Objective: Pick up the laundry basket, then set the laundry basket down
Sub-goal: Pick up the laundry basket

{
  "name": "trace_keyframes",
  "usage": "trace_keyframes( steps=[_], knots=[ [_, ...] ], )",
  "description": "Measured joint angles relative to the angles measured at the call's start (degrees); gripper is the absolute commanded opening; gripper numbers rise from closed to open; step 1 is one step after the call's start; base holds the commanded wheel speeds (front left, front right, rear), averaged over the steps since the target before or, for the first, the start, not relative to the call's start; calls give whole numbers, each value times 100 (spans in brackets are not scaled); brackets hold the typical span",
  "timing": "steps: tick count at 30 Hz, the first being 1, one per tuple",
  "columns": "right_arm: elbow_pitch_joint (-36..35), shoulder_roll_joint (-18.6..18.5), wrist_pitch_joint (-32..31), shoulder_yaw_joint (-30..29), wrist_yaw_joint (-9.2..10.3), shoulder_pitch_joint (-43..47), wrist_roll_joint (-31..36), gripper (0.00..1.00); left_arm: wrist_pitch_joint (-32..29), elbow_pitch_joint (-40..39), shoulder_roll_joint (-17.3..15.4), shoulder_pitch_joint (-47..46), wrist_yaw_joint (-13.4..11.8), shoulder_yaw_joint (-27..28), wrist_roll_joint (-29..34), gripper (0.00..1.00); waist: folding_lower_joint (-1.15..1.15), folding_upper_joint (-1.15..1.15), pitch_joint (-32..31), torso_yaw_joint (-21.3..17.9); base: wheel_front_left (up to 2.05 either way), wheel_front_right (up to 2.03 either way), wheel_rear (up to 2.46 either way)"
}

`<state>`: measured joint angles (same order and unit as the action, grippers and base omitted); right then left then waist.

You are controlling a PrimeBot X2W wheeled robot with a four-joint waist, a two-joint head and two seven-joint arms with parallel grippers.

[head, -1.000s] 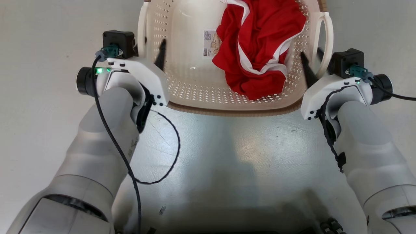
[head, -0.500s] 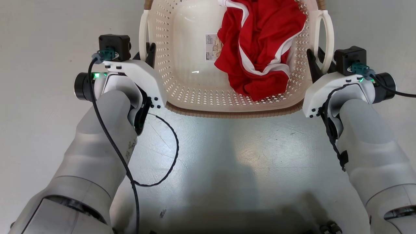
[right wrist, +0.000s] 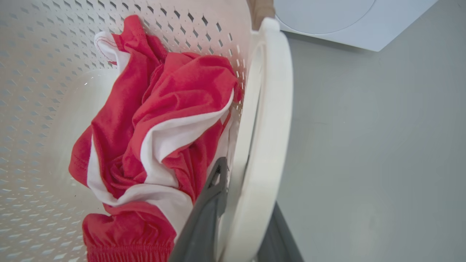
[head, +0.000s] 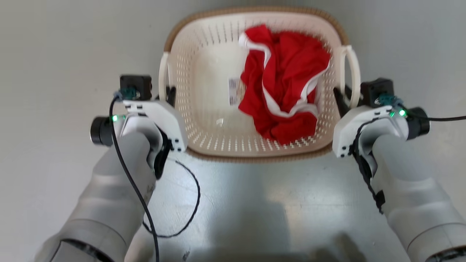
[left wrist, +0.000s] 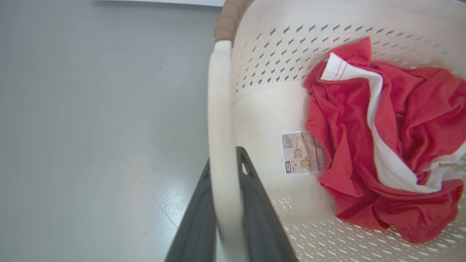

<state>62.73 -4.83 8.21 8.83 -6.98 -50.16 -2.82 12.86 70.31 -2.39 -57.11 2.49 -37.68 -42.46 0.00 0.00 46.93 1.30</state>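
Two grips are made: the laundry basket (head: 262,159), upper centre in the head view with a red garment (head: 287,91) inside, has each white loop pinched between dark fingers (left wrist: 258,207). The left tool (head: 169,94) is clamped narrowly on the left handle (head: 162,78), and the right tool (head: 340,100) on the right handle (head: 355,76). Whether the basket is off the grey floor (head: 255,203) I cannot tell; lifting and setting down look outstanding.

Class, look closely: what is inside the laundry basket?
Inside the laundry basket lie a crumpled red-and-white garment and a barcode sticker on its floor. The garment hides whatever is beneath it.
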Motion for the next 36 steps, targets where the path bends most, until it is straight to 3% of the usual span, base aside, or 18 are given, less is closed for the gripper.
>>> trace_keyframes(
  steps=[26, 36],
  knots=[
    [38, 51, -909, 1091, 26, 1588, -1100, 0, -368, 202, 18, 1700, -104, -803, -558, 0, 0, 0, -2446, -208, 0, 0, 0],
    [60, 62, -1236, 1462, 31, 2284, -1404, 0, -531, 48, 3, 2503, -271, -1093, -879, 0, 0, 0, -3570, -391, 0, 0, 0]
  ],
)
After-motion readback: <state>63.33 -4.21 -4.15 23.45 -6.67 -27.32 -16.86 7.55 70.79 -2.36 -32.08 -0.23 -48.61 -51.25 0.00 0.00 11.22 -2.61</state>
